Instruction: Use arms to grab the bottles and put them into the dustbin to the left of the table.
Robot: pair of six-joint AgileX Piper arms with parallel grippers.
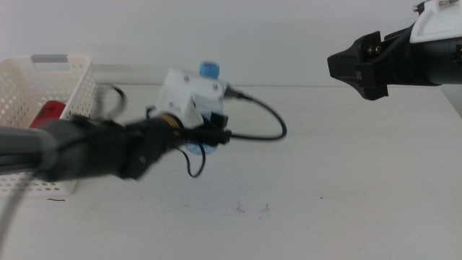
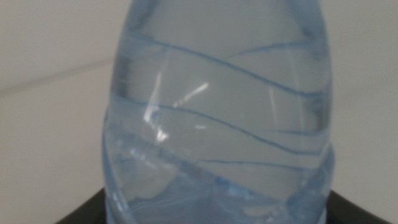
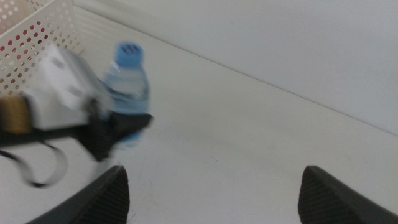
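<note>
A small clear water bottle (image 1: 208, 72) with a blue cap is held upright above the white table (image 1: 346, 180), left of centre. My left gripper (image 1: 208, 134) reaches in from the left and is shut on its lower body. In the left wrist view the bottle (image 2: 217, 118) fills the picture, with the dark jaws against its sides. The right wrist view shows the same bottle (image 3: 127, 87) held by the left gripper (image 3: 121, 127). The white perforated dustbin (image 1: 68, 87) stands at the table's left, with a red can (image 1: 48, 115) inside. My right gripper (image 1: 355, 68) hangs open at the upper right, far from the bottle.
A black cable (image 1: 271, 119) loops from the left wrist over the table right of the bottle. Small dark marks (image 1: 253, 208) lie near the front of the table. The dustbin wall (image 3: 37, 37) shows behind the left arm in the right wrist view.
</note>
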